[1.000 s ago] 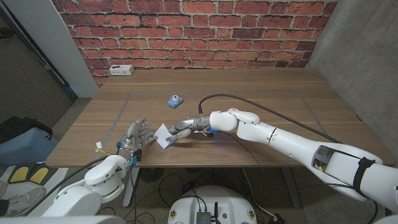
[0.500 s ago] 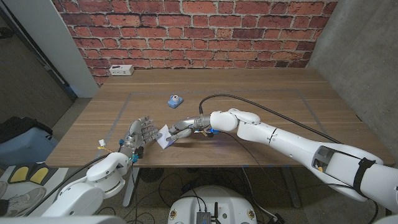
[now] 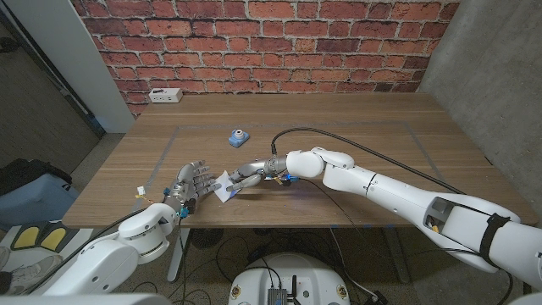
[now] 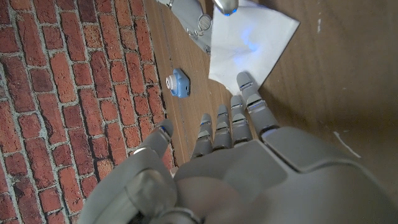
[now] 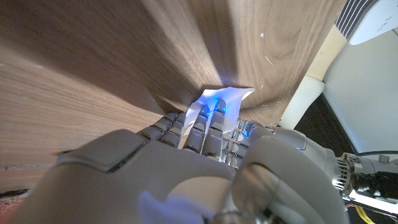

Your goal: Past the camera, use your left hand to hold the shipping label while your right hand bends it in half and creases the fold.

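Observation:
The white shipping label [image 3: 222, 186] is lifted at a tilt near the table's [image 3: 356, 178] front edge, left of middle. My right hand [image 3: 246, 175] pinches its right side, and its fingers [image 5: 208, 124] lie over the paper [image 5: 219, 101]. Just left of the label, my left hand [image 3: 190, 184] has its fingers spread and holds nothing. In the left wrist view its fingertips [image 4: 247, 81] reach the label's [image 4: 252, 38] near edge; I cannot tell whether they press on it. The small blue camera [image 3: 239, 135] [image 4: 179, 83] sits farther back on the table.
A white power strip [image 3: 164, 96] lies at the back left of the table. Grey tape lines [image 3: 339, 125] mark a rectangle on the wood. A black cable [image 3: 339, 135] arcs over my right arm. The table's front edge runs close under both hands.
My left hand has moved right and forward to the label's edge, its fingers still spread. My right hand and the label have barely moved.

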{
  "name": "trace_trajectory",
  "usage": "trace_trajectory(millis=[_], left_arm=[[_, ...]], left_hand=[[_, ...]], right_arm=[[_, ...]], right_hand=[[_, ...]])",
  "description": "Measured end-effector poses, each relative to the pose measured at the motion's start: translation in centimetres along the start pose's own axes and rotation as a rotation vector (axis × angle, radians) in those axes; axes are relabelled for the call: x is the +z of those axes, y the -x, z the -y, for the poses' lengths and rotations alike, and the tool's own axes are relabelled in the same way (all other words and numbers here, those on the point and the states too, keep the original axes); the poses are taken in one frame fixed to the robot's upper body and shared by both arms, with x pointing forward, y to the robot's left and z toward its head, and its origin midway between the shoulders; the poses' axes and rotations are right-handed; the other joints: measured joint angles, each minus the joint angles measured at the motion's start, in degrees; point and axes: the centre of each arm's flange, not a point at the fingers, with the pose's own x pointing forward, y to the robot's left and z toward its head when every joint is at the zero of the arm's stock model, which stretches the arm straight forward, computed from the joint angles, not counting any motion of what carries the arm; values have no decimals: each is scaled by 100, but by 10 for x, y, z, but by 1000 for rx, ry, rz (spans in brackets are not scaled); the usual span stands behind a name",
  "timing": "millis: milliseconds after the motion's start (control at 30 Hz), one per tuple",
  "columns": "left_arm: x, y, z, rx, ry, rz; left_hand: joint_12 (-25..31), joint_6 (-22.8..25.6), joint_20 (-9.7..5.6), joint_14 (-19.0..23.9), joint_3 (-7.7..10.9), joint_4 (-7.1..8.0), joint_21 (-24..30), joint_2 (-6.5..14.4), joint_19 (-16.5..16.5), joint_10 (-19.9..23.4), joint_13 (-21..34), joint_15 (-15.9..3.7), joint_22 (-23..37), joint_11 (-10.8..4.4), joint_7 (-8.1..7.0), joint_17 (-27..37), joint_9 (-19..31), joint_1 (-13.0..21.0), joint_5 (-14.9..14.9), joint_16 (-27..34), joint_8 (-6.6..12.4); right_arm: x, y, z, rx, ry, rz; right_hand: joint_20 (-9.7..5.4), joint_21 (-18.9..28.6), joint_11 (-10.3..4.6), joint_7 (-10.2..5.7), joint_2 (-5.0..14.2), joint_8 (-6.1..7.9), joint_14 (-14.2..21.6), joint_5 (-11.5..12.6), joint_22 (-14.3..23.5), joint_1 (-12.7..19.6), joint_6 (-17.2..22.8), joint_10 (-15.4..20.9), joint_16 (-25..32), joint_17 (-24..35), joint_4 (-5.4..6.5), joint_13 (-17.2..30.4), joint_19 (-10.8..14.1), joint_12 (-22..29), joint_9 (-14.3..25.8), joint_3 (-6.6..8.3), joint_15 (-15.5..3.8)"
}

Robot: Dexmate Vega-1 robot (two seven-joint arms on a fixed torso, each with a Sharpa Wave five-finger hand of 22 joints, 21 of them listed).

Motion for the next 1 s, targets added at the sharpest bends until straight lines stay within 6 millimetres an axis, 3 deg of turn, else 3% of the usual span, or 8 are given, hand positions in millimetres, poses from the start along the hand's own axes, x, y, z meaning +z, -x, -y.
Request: trace_trajectory(millis=[367,467,633,667,733,833,933,1000], left_arm=[[2,2,0,49,-32,1],[4,5,0,80,-56,18],[6,10,2,106,-84,40],[7,11,2,111,-90,47],[7,12,3,115,-97,55],[8,12,4,119,-103,63],[9,12,4,120,-107,69],[9,11,5,120,-109,73]], left_hand=[[-22,-189,-101,-207,-103,-55,-18,3,-102,-198,0,53,-33,-4,-28,6,0,3,0,-28,0],[-22,-189,51,-207,-119,-71,-36,24,-277,-198,0,53,-37,-4,-28,5,0,24,0,-28,0],[-22,-219,92,-207,-144,-62,-72,24,-318,-198,1,53,-33,-4,2,5,0,24,25,-28,0],[-22,-219,100,-207,-150,-55,-72,24,-325,-198,1,53,-31,-4,2,5,0,24,28,-28,0],[-22,-250,88,-207,-150,-55,-33,24,-312,-198,1,53,-28,-4,-30,5,1,24,28,-28,0],[-22,-250,80,-207,-150,-55,-33,24,-303,-198,1,53,-26,-4,-29,5,0,24,27,-28,0],[-22,-250,80,-206,-150,-55,-33,24,-303,-198,-23,53,-26,-4,-29,5,0,24,27,-28,0],[-22,-249,80,-206,-150,-55,-33,24,-303,-198,-27,52,-26,-4,-29,5,0,24,27,-28,0]], right_arm=[[-3,-1,2,-1,-7,-6],[-4,-1,2,0,-7,-8],[-4,-2,3,1,-5,-9],[-4,-3,4,1,-4,-8],[-4,-3,4,1,-4,-9],[-4,-2,5,-2,-8,-8],[-6,-1,6,-13,-27,-3],[-9,1,7,-25,-53,7]], right_hand=[[13,3,-1,0,7,0,-1,0,15,-6,0,0,0,1,0,1,16,0,0,0,0],[12,5,-1,0,7,0,-1,0,14,-6,0,-1,0,3,0,0,17,0,0,0,0],[15,23,-2,-1,7,0,-1,0,13,-6,1,-2,-5,4,-10,0,13,0,0,10,0],[16,23,-11,-3,9,-17,-1,0,13,-4,-2,-11,-30,-1,-51,0,12,-10,0,51,0],[26,23,4,-72,51,-60,-2,0,14,147,-167,-170,-96,-53,-254,2,1,-43,0,147,1],[28,22,155,-106,35,-113,-23,-17,13,421,-512,-389,-139,-108,-541,2,1,-85,0,248,22],[29,22,311,-130,-186,-152,-43,-117,10,408,-1207,-723,-185,-113,-737,1,0,-85,0,115,5],[200,23,374,-228,-385,-152,-133,-132,11,222,-1702,-955,-219,-122,-799,2,-93,-85,0,-84,46]])
